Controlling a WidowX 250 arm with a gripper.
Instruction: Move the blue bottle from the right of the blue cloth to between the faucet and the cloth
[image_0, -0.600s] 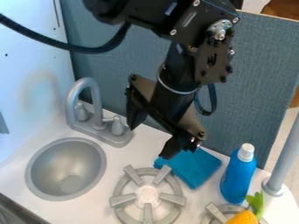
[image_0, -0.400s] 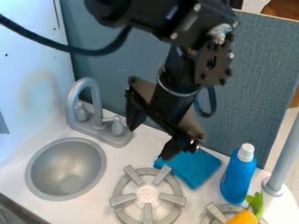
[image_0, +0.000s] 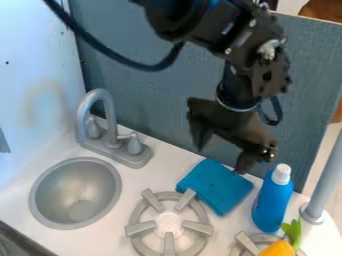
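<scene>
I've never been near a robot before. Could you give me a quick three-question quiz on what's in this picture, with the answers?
1. True or false: the two fingers of the tool are spread apart.
2. Which of these is the tool nearest to?
A) the faucet
B) the blue cloth
C) the sink
3. Fill in the blank: the blue bottle has a ____ cap.

Key: 1. True; 2. B; 3. white.

Bright, soft light covers the countertop (image_0: 163, 170); the sink basin (image_0: 75, 187) at left has a dull sheen, and small glints dot the dark arm (image_0: 234, 42).
</scene>
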